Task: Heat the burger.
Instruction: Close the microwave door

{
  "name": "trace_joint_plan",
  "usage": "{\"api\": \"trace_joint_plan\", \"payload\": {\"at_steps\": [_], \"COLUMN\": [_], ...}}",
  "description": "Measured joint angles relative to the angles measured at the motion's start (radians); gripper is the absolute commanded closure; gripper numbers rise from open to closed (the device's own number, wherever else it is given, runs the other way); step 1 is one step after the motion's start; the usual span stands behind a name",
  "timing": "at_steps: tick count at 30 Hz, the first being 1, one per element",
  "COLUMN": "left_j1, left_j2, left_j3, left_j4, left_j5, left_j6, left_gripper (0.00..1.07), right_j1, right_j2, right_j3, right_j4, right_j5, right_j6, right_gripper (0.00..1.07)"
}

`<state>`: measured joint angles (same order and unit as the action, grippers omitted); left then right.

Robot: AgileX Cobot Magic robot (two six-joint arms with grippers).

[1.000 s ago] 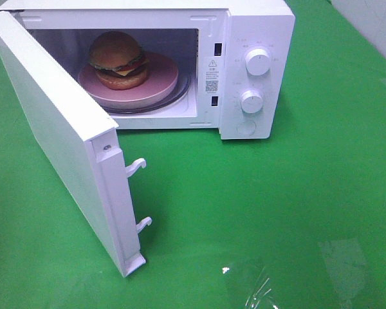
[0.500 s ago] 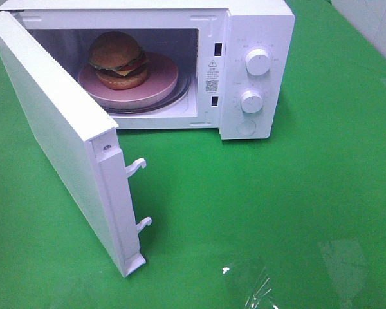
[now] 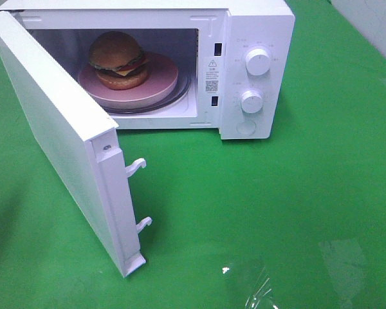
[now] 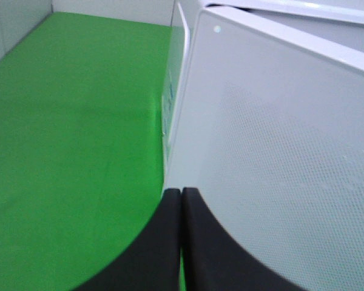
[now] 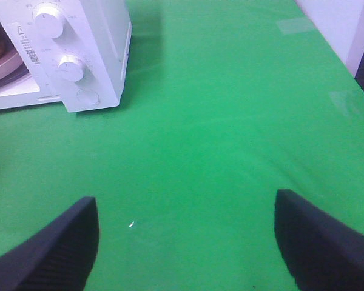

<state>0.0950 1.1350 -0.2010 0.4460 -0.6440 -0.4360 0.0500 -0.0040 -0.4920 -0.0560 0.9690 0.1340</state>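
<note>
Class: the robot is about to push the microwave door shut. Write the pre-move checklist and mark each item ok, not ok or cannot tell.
1. burger on the pink plate inside the microwave: ok.
2. door shut: not ok, it stands wide open.
3. Door's swing path free of any gripper or object in the high view: ok.
4. left gripper shut and close to the door's outer face: ok; whether it touches: cannot tell.
5. right gripper open over the green table, apart from the microwave: ok.
6. knobs set for heating: cannot tell.
</note>
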Motion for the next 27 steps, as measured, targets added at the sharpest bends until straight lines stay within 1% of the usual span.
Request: {"api": "trace_joint_plan", "payload": {"at_steps": [2, 7, 8, 9, 10, 11, 12, 13, 14, 15, 16, 17, 18, 19, 20, 21, 23, 26, 27], "left_j1": [-0.004, -0.042, -0.082, -0.130, -0.130, -0.177, -0.177, -0.195, -0.195, -0.241, -0.281, -0.281, -0.318, -0.318, -0.354, -0.354, -0.395, -0.418, -0.447], "left_j2": [0.072, 0.112, 0.136, 0.166, 0.166, 0.194, 0.194, 0.209, 0.209, 0.238, 0.263, 0.263, 0.288, 0.288, 0.317, 0.317, 0.361, 0.389, 0.415], "left_j3": [-0.001, -0.012, -0.022, -0.027, -0.027, -0.029, -0.029, -0.029, -0.029, -0.030, -0.030, -0.030, -0.030, -0.030, -0.031, -0.031, -0.031, -0.036, -0.048], "left_j4": [0.052, 0.060, 0.058, 0.031, 0.031, -0.031, -0.031, -0.068, -0.068, -0.136, -0.184, -0.184, -0.232, -0.232, -0.277, -0.277, -0.333, -0.347, -0.354], "left_j5": [-0.060, -0.079, -0.085, -0.093, -0.093, -0.093, -0.093, -0.093, -0.093, -0.106, -0.140, -0.140, -0.168, -0.168, -0.188, -0.188, -0.225, -0.243, -0.250], "left_j6": [-0.046, -0.048, -0.027, 0.006, 0.006, 0.041, 0.041, 0.053, 0.053, 0.089, 0.119, 0.119, 0.145, 0.145, 0.159, 0.159, 0.176, 0.179, 0.181], "left_gripper": [1.07, 1.07, 1.07, 1.07, 1.07, 1.07, 1.07, 1.07, 1.07, 1.07, 1.07, 1.07, 1.07, 1.07, 1.07, 1.07, 1.07, 1.07, 1.07], "right_j1": [0.000, 0.000, 0.000, 0.000, 0.000, 0.000, 0.000, 0.000, 0.000, 0.000, 0.000, 0.000, 0.000, 0.000, 0.000, 0.000, 0.000, 0.000, 0.000], "right_j2": [0.000, 0.000, 0.000, 0.000, 0.000, 0.000, 0.000, 0.000, 0.000, 0.000, 0.000, 0.000, 0.000, 0.000, 0.000, 0.000, 0.000, 0.000, 0.000], "right_j3": [0.000, 0.000, 0.000, 0.000, 0.000, 0.000, 0.000, 0.000, 0.000, 0.000, 0.000, 0.000, 0.000, 0.000, 0.000, 0.000, 0.000, 0.000, 0.000], "right_j4": [0.000, 0.000, 0.000, 0.000, 0.000, 0.000, 0.000, 0.000, 0.000, 0.000, 0.000, 0.000, 0.000, 0.000, 0.000, 0.000, 0.000, 0.000, 0.000], "right_j5": [0.000, 0.000, 0.000, 0.000, 0.000, 0.000, 0.000, 0.000, 0.000, 0.000, 0.000, 0.000, 0.000, 0.000, 0.000, 0.000, 0.000, 0.000, 0.000], "right_j6": [0.000, 0.000, 0.000, 0.000, 0.000, 0.000, 0.000, 0.000, 0.000, 0.000, 0.000, 0.000, 0.000, 0.000, 0.000, 0.000, 0.000, 0.000, 0.000], "right_gripper": [0.31, 0.31, 0.31, 0.31, 0.31, 0.31, 0.31, 0.31, 0.31, 0.31, 0.31, 0.31, 0.31, 0.31, 0.31, 0.31, 0.31, 0.31, 0.31]}}
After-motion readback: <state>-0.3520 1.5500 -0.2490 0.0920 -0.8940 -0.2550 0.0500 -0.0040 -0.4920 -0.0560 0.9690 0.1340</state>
